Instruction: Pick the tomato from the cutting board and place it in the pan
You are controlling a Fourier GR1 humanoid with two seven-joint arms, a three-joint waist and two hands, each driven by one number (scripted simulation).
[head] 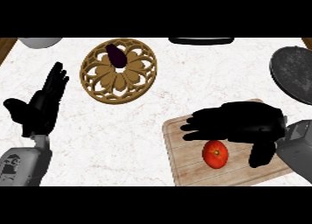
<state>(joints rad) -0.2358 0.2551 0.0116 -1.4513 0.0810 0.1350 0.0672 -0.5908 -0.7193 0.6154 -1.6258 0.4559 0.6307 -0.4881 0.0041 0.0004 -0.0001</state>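
While right hand (245,124) hovers above tomato (215,154) on cutting board (187,168), pan (300,74) at right

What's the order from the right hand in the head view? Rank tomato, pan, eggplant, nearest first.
1. Tomato, right by the right hand, on the board.
2. Pan, at the right edge.
3. Eggplant, upper left, on the trivet.

- one cam only, head height, staring steeply down at the counter (197,78)
- close in; forearms enter from the bottom, counter runs on beyond the right hand (242,124)
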